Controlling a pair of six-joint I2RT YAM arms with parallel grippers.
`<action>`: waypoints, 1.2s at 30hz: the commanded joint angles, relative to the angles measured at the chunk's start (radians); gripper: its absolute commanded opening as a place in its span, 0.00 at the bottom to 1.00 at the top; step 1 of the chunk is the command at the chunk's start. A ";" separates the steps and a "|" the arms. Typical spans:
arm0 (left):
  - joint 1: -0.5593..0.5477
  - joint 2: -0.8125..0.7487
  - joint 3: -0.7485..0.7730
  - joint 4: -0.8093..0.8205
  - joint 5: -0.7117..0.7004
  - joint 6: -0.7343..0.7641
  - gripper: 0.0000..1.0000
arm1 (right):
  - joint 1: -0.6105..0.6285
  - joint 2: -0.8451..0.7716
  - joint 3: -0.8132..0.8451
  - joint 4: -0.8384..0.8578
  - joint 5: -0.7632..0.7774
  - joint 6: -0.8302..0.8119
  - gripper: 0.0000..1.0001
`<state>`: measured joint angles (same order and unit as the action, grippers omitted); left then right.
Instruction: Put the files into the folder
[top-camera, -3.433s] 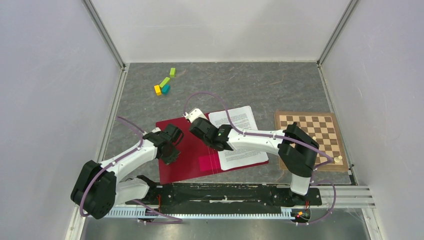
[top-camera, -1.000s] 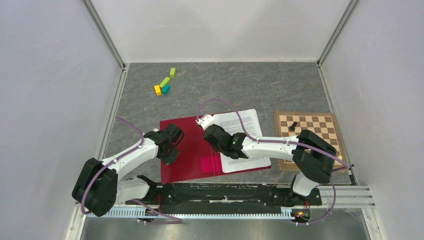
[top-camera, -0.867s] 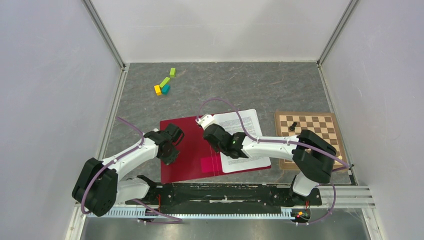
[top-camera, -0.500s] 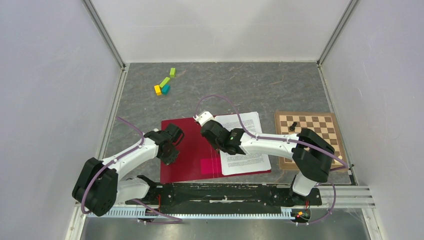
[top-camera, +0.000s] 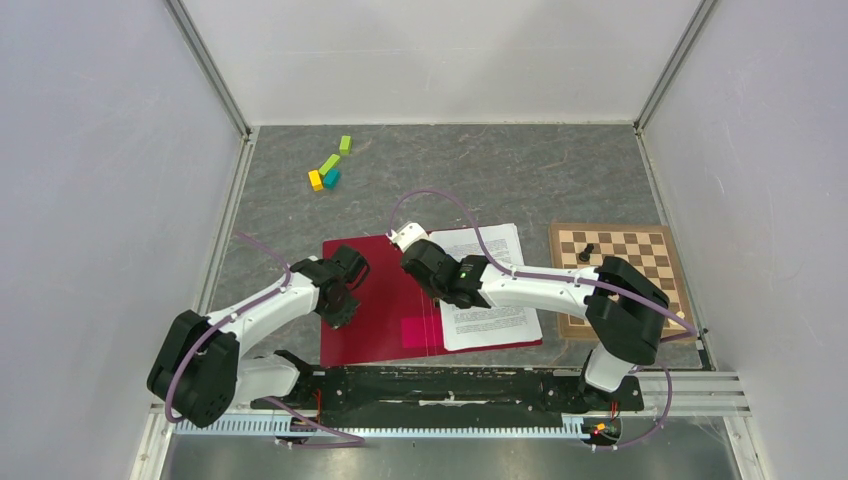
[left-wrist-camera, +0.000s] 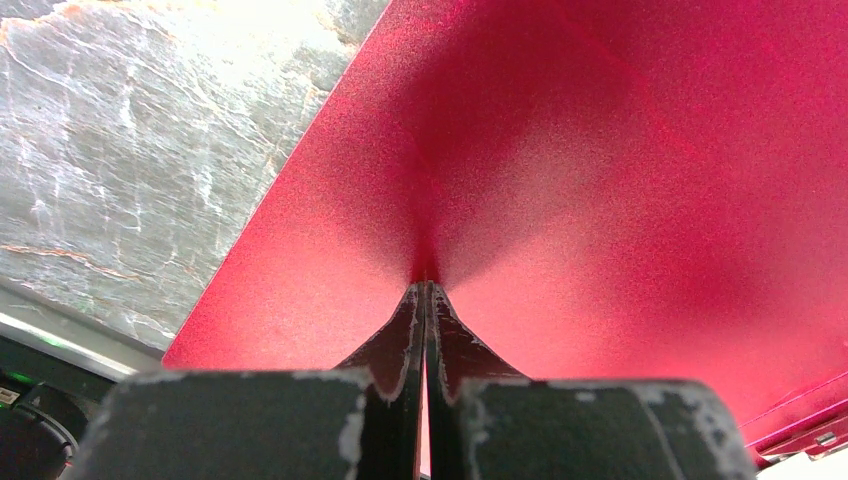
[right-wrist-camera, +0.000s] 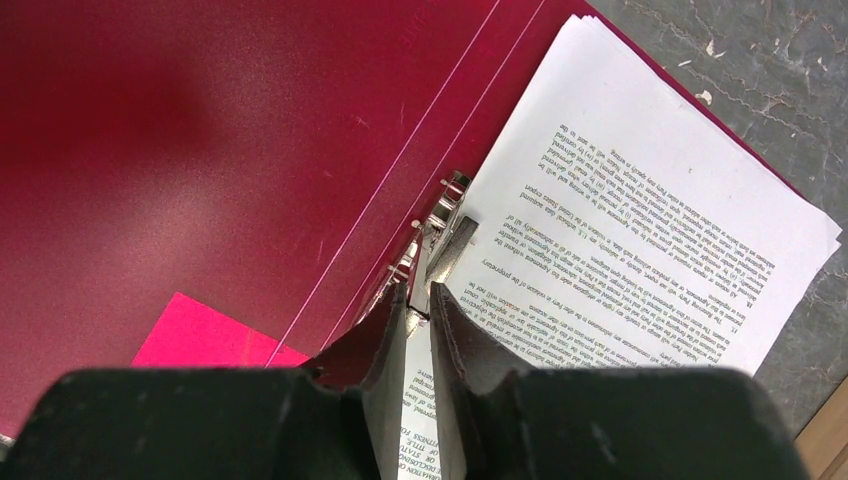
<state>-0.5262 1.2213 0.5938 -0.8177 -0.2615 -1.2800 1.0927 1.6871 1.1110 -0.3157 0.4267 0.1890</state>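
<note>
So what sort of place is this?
Probably a robotics test cell: two arms bolted to a rail, white panels walling the table, and mismatched props like a chessboard and coloured blocks.

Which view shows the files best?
The right wrist view: the files fill its right half, print and fanned edges clear. The top external view shows them small on the open folder, partly under the right arm. The left wrist view shows mostly red folder, no readable sheet.

Files (top-camera: 495, 318) on folder (top-camera: 375, 300), right half
</note>
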 joint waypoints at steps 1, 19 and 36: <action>-0.005 0.009 0.018 -0.001 -0.039 -0.031 0.02 | 0.001 0.001 0.043 0.004 0.024 -0.009 0.16; -0.005 0.011 0.015 0.004 -0.033 -0.038 0.02 | 0.000 -0.064 -0.168 0.034 -0.013 0.060 0.00; -0.005 -0.012 0.000 0.030 -0.005 -0.042 0.02 | -0.001 -0.010 -0.281 0.092 -0.054 0.105 0.00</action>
<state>-0.5262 1.2221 0.5938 -0.7986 -0.2573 -1.2808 1.0977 1.6100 0.8818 -0.1272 0.3737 0.2707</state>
